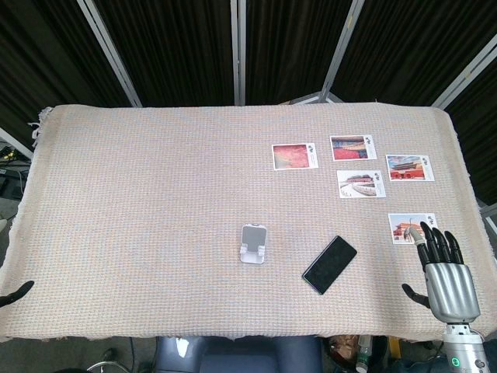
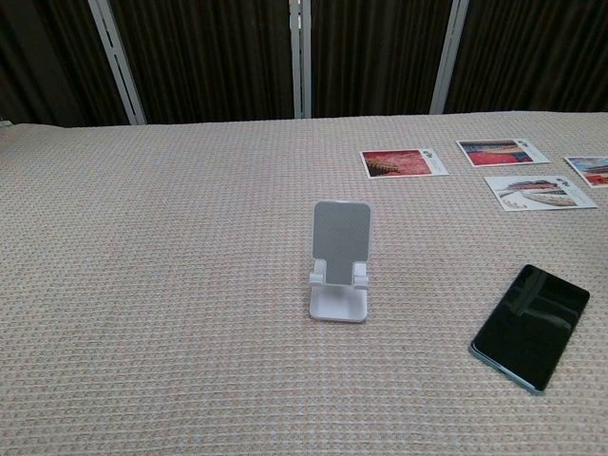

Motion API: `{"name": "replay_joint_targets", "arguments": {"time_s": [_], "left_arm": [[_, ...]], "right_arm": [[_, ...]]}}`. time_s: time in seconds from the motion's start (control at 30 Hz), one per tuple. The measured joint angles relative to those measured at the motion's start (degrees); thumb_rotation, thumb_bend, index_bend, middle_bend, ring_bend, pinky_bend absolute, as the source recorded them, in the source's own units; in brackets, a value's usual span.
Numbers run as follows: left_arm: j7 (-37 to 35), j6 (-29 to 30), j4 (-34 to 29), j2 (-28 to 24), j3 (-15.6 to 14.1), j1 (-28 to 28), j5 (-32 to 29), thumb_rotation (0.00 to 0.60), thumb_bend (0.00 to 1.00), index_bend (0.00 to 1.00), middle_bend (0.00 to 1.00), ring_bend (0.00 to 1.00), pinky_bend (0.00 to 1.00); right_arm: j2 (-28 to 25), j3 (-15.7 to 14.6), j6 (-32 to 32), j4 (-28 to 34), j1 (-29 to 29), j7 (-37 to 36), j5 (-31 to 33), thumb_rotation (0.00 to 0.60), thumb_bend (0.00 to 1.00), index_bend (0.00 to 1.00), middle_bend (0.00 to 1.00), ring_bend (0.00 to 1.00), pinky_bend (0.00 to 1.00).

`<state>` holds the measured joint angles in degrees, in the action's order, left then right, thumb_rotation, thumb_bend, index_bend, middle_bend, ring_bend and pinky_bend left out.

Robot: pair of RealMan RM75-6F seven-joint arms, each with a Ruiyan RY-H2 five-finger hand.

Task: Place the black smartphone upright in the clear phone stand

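Observation:
The black smartphone (image 1: 329,264) (image 2: 532,323) lies flat and face up on the woven tablecloth, right of centre and turned diagonally. The clear phone stand (image 1: 254,244) (image 2: 340,261) sits upright and empty just left of it. My right hand (image 1: 444,272) hovers at the table's near right corner, well right of the phone, fingers apart and holding nothing. Only a dark fingertip of my left hand (image 1: 17,293) shows at the near left edge. Neither hand appears in the chest view.
Several postcards lie at the back right, among them a red one (image 1: 295,155) (image 2: 403,162) and one (image 1: 411,227) just ahead of my right fingertips. Beige cloth (image 1: 140,202) covers the whole table. Dark curtains hang behind.

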<state>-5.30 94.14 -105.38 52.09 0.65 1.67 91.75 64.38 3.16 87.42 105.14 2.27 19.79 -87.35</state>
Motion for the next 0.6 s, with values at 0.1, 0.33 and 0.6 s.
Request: {"name": "replay_joint_targets", "arguments": {"time_s": [0.1,0.33,0.6], "left_arm": [[0.0,0.0,0.0,-0.1,-0.1,0.1,0.1,0.600,0.00,0.00,0.00,0.00,0.00],[0.8,-0.1,-0.1,0.2,0.0,-0.1,0.3,0.600,0.00,0.00,0.00,0.00,0.00],[2.5,-2.5,-0.1,1.0,0.8,-1.2,-2.3,0.600,0.00,0.00,0.00,0.00,0.00]], "right_arm": [[0.3,-0.3,-0.3,-0.4,0.1,0.7,-0.1,0.600,0.00,0.00,0.00,0.00,0.00],[0.1,-1.1,-5.7,-1.7,2.4,-1.8,-0.9,0.600,0.00,0.00,0.00,0.00,0.00],[0.6,-2.7,-20.6,-13.1,15.4,-15.0,-11.3,0.600,0.00,0.00,0.00,0.00,0.00]]}}
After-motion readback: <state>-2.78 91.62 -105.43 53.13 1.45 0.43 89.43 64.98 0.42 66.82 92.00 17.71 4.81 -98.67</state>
